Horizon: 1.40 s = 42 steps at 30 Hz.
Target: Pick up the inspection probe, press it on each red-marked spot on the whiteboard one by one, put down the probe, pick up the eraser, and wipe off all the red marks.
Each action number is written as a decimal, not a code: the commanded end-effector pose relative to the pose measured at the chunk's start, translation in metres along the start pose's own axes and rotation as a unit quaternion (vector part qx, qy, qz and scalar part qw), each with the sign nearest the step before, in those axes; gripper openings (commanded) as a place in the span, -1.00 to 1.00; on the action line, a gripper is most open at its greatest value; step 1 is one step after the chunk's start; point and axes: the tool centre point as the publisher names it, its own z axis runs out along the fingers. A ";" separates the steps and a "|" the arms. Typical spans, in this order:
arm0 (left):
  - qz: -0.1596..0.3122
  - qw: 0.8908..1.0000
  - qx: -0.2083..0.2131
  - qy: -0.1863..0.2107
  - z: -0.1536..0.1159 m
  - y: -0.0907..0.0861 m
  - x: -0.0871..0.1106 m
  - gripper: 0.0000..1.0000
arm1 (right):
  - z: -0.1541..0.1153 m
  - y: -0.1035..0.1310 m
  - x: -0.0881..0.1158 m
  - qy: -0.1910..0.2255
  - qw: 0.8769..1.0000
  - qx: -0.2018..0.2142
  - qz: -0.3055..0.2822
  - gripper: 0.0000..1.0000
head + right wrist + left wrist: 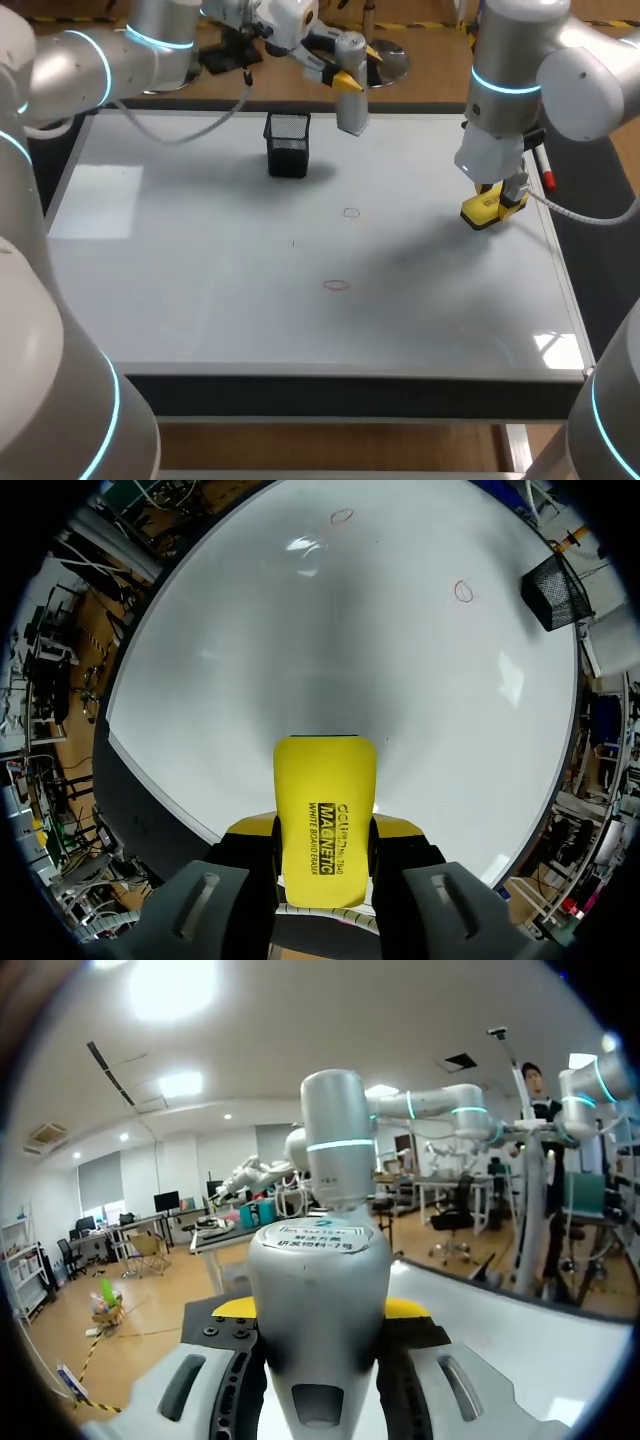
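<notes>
Head view. Upper centre: the left gripper (346,81) pinches the silver inspection probe (351,108) at the upper edge of the whiteboard (200,300). Right: the right gripper (497,202) clamps the yellow eraser (480,212). Mid-frame: two red marks (337,285).

Silver probe (352,110) aloft; yellow eraser (483,210) held over whiteboard (200,300) (two red rings (337,285)).

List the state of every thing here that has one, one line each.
Probe: upright, gripped by the left pincer at the far edge of the board.
Eraser: gripped by the right pincer, low over the board's right side.
Far mark: unwiped.
Near mark: unwiped.
Cup: upright on the board.
</notes>
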 end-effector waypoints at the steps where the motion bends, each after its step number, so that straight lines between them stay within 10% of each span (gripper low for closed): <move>1: 0.000 0.990 0.019 0.139 -0.004 0.009 -0.012 -1.00 | -0.001 0.000 -0.001 0.001 1.000 0.002 0.000 -1.00; 25: -0.002 0.989 0.017 0.147 -0.004 0.014 -0.024 -1.00 | -0.001 0.000 -0.001 0.001 1.000 0.002 0.000 -1.00; 42: -0.002 0.989 0.017 0.147 -0.004 0.014 -0.024 -1.00 | -0.003 0.106 -0.061 -0.003 0.982 0.030 -0.186 -1.00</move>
